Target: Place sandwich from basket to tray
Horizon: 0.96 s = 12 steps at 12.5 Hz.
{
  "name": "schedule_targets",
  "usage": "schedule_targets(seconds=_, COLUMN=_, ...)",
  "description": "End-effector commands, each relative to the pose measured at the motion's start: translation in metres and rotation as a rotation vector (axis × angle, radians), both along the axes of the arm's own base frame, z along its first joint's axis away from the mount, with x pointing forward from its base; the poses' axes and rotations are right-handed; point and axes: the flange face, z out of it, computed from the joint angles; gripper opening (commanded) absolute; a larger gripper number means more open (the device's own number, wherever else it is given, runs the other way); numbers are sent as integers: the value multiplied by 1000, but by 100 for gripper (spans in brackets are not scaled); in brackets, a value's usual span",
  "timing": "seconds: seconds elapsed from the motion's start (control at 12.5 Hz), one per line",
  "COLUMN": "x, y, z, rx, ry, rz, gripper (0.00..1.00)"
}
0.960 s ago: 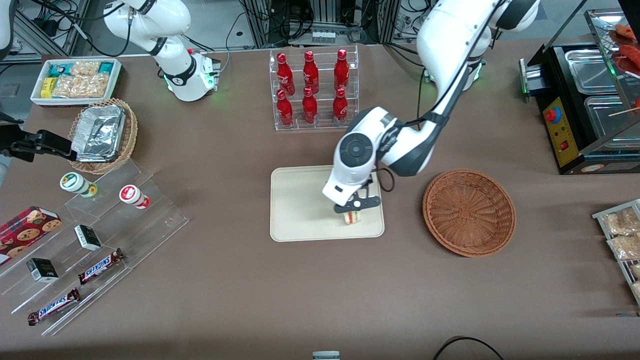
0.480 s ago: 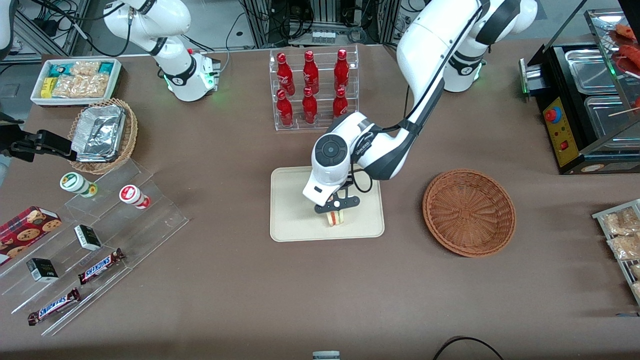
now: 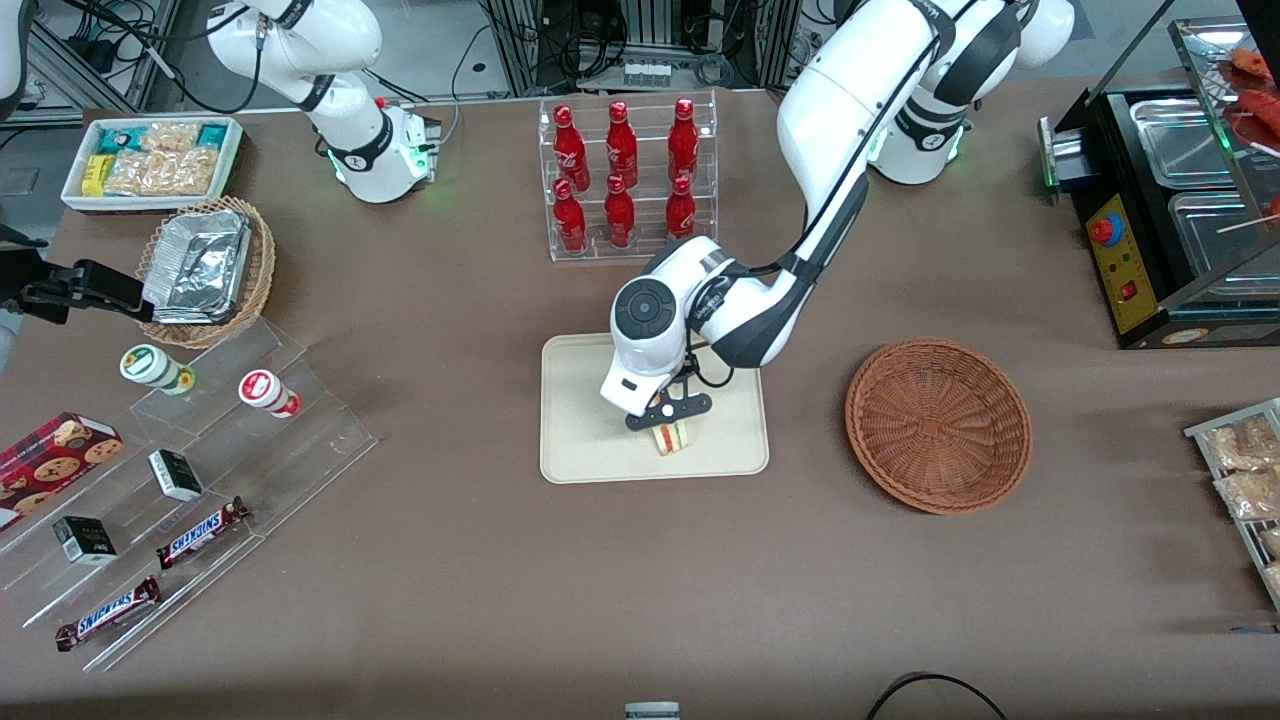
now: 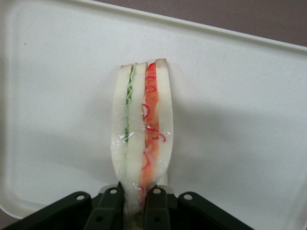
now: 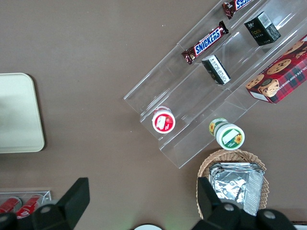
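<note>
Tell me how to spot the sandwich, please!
Find the cream tray in the middle of the brown table, nearer the front camera than the red bottles. Over it the gripper is shut on the sandwich. It is a small white-bread wedge with red and green filling stripes, and the only food on the tray.

The gripper (image 4: 134, 203) pinches the sandwich (image 4: 142, 129) between its black fingers (image 4: 111, 203), the wedge standing on edge over the cream tray (image 4: 240, 120), green and red filling showing between the white bread slices
</note>
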Motion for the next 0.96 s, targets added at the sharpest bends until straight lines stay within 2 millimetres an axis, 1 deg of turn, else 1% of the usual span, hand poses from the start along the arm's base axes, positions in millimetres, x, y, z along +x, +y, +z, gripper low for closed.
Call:
schedule_targets(seconds=0.0, x=2, y=-7, z=4, rx=13, ry=-29, rz=15, gripper=87)
schedule_targets(seconds=0.08, x=2, y=-8, z=6, rx=12, ry=-32, rz=13, gripper=100)
schedule_targets(seconds=0.24, x=3, y=-8, z=16, rx=6, ry=-39, rz=10, gripper=100)
schedule_targets(seconds=0.4, x=10, y=-4, z=42, rx=-7, ry=-48, rz=15, gripper=100)
schedule_targets(seconds=0.56, x=12, y=-5, z=76, rx=-1, ry=-49, rz=14, gripper=100)
schedule_targets(seconds=0.72, x=11, y=-1, z=113, rx=-12, ry=-79, rz=7, gripper=100)
schedule_targets(seconds=0.8, x=8, y=2, z=128, rx=-8, ry=-80, rz=-10, gripper=100)
schedule_targets(seconds=0.88, x=7, y=11, z=146, rx=7, ry=-65, rz=-38, gripper=100)
